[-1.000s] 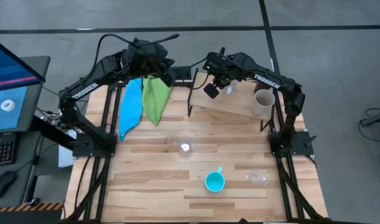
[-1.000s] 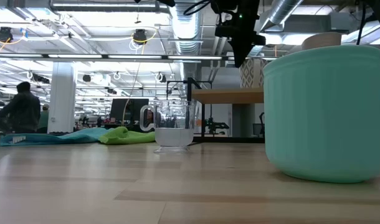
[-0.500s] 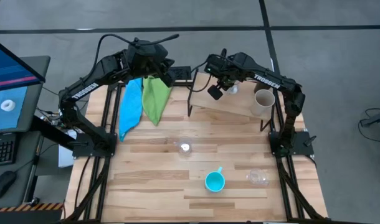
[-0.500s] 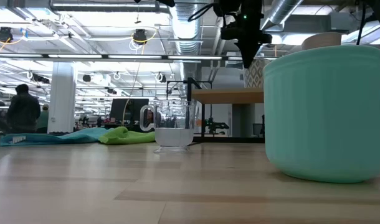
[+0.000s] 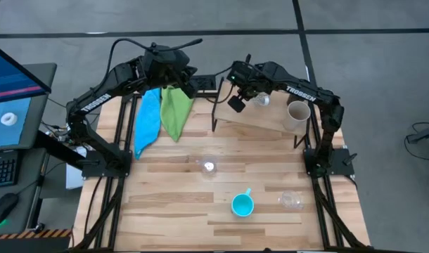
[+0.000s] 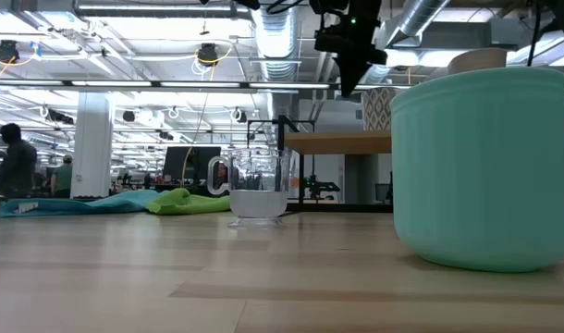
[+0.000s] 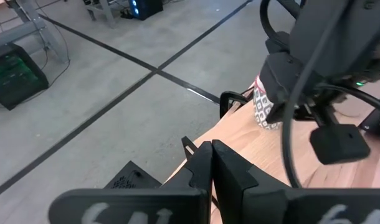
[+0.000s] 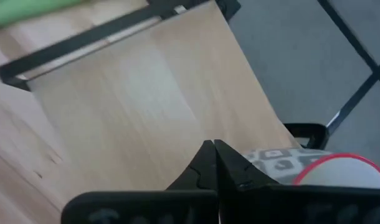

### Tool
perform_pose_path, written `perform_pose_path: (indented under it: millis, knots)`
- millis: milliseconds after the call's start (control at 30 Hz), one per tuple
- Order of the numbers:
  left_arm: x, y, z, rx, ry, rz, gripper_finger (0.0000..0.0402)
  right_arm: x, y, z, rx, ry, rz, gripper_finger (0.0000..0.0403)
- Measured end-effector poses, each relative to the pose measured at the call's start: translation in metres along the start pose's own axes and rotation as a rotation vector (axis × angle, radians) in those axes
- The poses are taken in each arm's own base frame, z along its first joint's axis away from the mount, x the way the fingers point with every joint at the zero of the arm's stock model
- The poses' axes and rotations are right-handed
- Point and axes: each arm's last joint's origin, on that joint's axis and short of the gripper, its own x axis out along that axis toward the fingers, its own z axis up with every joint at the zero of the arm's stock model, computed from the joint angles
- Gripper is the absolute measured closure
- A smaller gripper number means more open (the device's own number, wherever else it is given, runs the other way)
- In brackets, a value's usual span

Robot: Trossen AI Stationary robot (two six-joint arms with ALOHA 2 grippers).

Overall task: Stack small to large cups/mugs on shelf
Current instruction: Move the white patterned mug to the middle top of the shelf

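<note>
The shelf [image 5: 253, 112] stands at the table's far right. A white patterned mug [image 5: 261, 100] with a red rim [image 8: 330, 167] and the beige tumbler [image 5: 297, 116] stand on it. My right gripper [image 5: 237, 104] hovers shut and empty above the shelf's left part, beside the patterned mug; it also shows in the low view [image 6: 349, 69]. The cyan mug [image 5: 242, 205] and two clear cups [image 5: 209, 166] [image 5: 292, 201] stand on the table. My left gripper [image 5: 193, 83] waits shut at the far edge. The tall black cup is out of view.
A blue cloth [image 5: 148, 123] and a green cloth [image 5: 176, 111] lie at the far left of the table. The shelf's black legs [image 5: 214, 116] stand at its left end. A person [image 6: 16, 157] is far off in the room behind.
My right gripper has swung a little toward the table's right edge and then back toward the left, staying above the shelf beside the patterned mug. The cups and mugs have kept still.
</note>
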Motion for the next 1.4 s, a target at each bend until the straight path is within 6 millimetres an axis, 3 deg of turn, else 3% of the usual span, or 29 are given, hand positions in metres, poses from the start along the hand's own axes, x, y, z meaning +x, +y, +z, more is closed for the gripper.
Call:
perform_pose_path:
  millis: [367,1400]
  knots:
    - [-0.001,-0.003,-0.001,0.006,0.003,-0.011,0.0401,0.005,-0.017,-0.002,0.033,0.047,-0.028,0.0398]
    - [-0.002,-0.005,-0.001,0.027,0.008,-0.016,0.0401,0.005,-0.027,-0.011,0.056,0.146,-0.108,0.0395]
